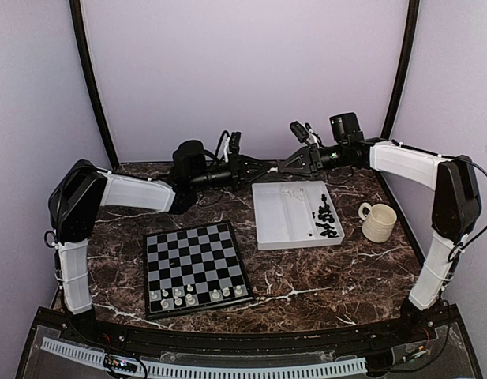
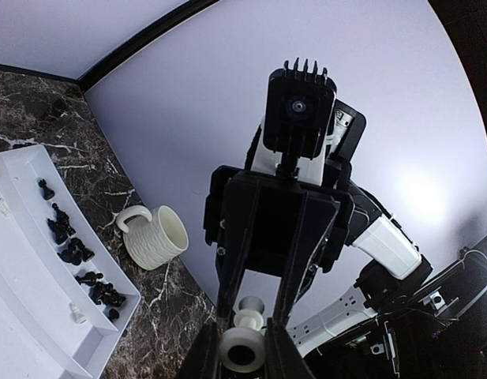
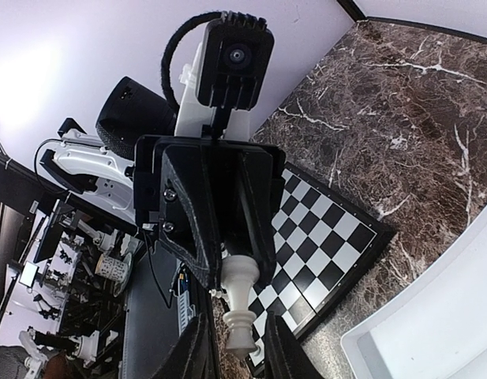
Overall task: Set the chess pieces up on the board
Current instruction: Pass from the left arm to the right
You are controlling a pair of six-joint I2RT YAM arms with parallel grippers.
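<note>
The left claw [image 2: 245,339] is closed on a white chess piece [image 3: 240,304], pinching its round end and holding it well above the tabletop [image 1: 306,268]. The right claw [image 3: 238,328] meets it head-on. Its fingers sit on either side of the other end of the piece and, as far as the wrist views show, a little off it, so the right claw looks slightly open and holds nothing. The two claws face each other at the far middle of the scene, beyond the space between board and tray.

The main risk is the piece itself. It is small, smooth and held at one end only, so a nudge from the right claw could twist it in the grip or knock it out. If it falls from there it would probably bounce on the stone and roll away. If both claws squeeze or pull at once, the piece could be knocked crooked and later be set down leaning.

The board [image 1: 188,245] lies near and to the left. A handful of white pieces [image 1: 196,296] stand close together along its near edge, and a careless approach there could topple some of them. The tray [image 1: 263,221] sits just right of the board, with black pieces [image 1: 326,217] heaped in its right compartment. A mug [image 1: 377,221] stands further right, close to the right arm's likely way back.
</note>
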